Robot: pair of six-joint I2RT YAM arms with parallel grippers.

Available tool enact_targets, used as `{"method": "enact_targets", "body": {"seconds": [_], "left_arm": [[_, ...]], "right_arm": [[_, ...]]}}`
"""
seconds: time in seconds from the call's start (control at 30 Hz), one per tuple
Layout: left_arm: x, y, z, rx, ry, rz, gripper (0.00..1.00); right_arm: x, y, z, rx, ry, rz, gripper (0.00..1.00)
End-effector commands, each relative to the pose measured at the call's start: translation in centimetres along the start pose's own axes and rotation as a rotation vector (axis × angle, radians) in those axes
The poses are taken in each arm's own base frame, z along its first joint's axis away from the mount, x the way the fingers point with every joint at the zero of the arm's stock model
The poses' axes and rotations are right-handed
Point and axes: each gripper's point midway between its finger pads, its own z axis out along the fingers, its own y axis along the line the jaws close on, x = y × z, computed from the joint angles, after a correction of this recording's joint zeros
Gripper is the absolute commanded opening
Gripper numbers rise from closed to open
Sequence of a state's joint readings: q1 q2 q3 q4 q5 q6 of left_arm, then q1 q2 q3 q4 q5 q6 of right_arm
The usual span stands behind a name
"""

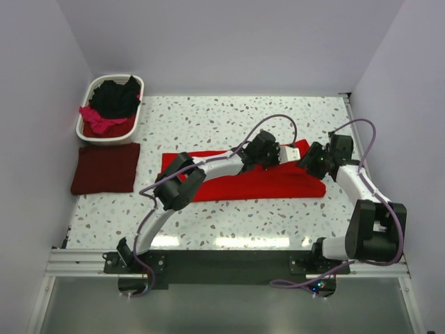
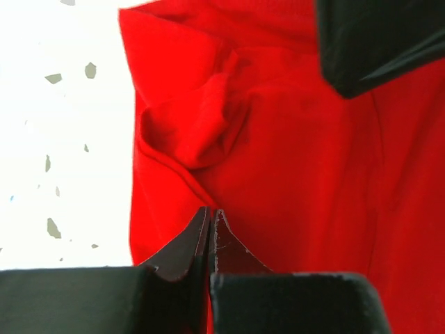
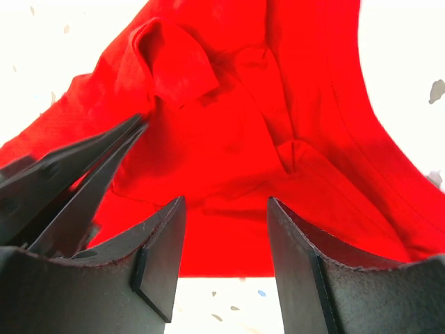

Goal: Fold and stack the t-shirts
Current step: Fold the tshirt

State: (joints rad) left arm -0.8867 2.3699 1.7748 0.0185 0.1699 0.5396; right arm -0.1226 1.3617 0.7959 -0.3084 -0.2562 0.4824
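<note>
Plainly the red t-shirt (image 1: 278,184) was limp and light. The left gripper (image 2: 209,216) sat clenched on the cloth. The right gripper (image 3: 226,205), released, needed a pinch at its three-o'clock edge.

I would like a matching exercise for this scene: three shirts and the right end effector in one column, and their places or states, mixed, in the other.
1. red t-shirt
2. maroon t-shirt
3. black t-shirt
4. right end effector

a. inside the white basket
b. open, fingers apart
c. folded, lying beside the basket
d. lying across the middle of the table

Pairs: 1-d, 2-c, 3-a, 4-b
</note>
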Motion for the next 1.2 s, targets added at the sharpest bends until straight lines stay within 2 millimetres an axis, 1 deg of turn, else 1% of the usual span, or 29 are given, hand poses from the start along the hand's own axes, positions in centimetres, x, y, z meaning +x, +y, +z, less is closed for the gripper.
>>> {"method": "enact_targets", "body": {"seconds": [0.0,0.13,0.3,0.33,0.37,0.43,0.5,0.53,0.63,0.8,1.03,1.13,1.17], "left_arm": [[-8.0,4.2,-4.2,-0.117,-0.188,0.027,0.00],[-8.9,4.6,-5.1,-0.130,-0.215,0.025,0.00],[-8.7,4.6,-5.4,-0.128,-0.211,0.015,0.00],[-8.7,4.5,-5.4,-0.126,-0.214,0.016,0.00],[-8.6,4.4,-5.4,-0.125,-0.212,0.014,0.00],[-8.5,4.6,-5.6,-0.126,-0.214,0.005,0.00],[-8.5,4.5,-5.5,-0.123,-0.217,-0.004,0.00],[-8.5,4.7,-5.6,-0.129,-0.223,-0.010,0.00],[-8.4,5.1,-5.6,-0.136,-0.230,-0.021,0.00],[-8.0,5.3,-5.2,-0.135,-0.232,-0.045,0.00],[-7.1,5.3,-4.6,-0.131,-0.223,-0.068,0.00],[-6.7,5.4,-4.4,-0.133,-0.221,-0.081,0.00],[-6.5,5.3,-4.2,-0.129,-0.218,-0.083,0.00]], "right_arm": [[-2.7,1.7,0.8,-0.050,-0.067,0.026,0.53],[-3.8,2.3,2.0,-0.074,-0.086,0.051,0.53],[-5.1,2.5,3.5,-0.081,-0.102,0.095,0.51],[-5.6,2.9,3.7,-0.093,-0.114,0.100,0.50],[-5.4,2.7,4.4,-0.091,-0.098,0.114,0.50],[-6.0,3.2,4.9,-0.114,-0.106,0.109,0.49],[-5.9,2.9,5.7,-0.108,-0.090,0.095,0.47],[-6.1,3.0,5.8,-0.110,-0.089,0.087,0.47],[-5.8,2.9,6.4,-0.113,-0.067,0.069,0.44],[-4.9,2.6,7.7,-0.129,-0.025,0.071,0.43],[-4.3,2.6,8.3,-0.138,0.008,0.077,0.41],[-4.6,3.1,8.0,-0.158,0.008,0.070,0.36],[-4.9,3.4,7.6,-0.163,-0.001,0.061,0.31]]}}
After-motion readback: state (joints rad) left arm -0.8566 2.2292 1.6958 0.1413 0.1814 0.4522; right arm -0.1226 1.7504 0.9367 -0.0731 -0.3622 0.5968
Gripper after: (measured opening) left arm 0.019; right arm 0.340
